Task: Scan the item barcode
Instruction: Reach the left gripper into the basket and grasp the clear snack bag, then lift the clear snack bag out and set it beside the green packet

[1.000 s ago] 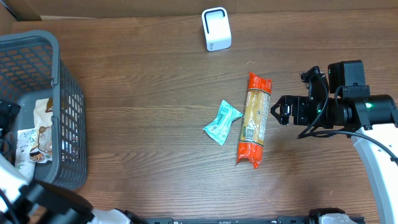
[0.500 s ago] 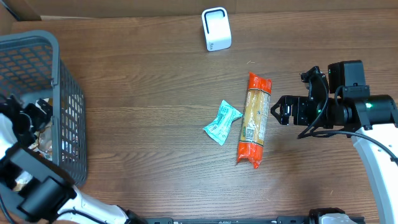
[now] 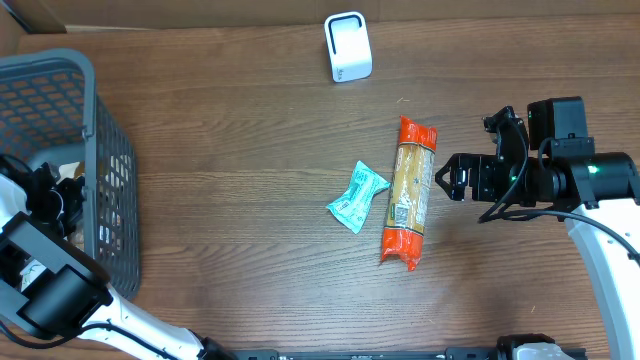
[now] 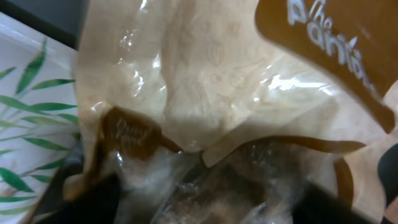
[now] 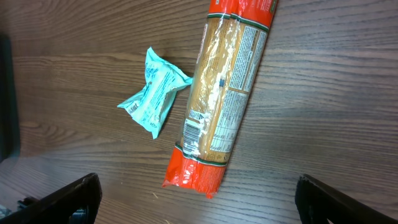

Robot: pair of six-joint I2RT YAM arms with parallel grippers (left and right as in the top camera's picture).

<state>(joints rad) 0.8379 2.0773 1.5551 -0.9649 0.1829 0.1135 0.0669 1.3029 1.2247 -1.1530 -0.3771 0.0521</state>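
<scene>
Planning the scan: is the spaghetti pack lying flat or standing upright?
Lying flat: the spaghetti pack rests lengthwise on the table, label side up.

Right claw (image 3: pixel 441 181) spread wide — left claw (image 3: pixel 48 195) far left, grip unclear.

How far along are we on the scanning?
Done: pasta pack and teal packet lie out on the table; whether scanned, unclear. In hand: left gripper down in the basket at a brown snack bag, grip unclear. To do: carry it to the white scanner. Right gripper open, empty.
</scene>
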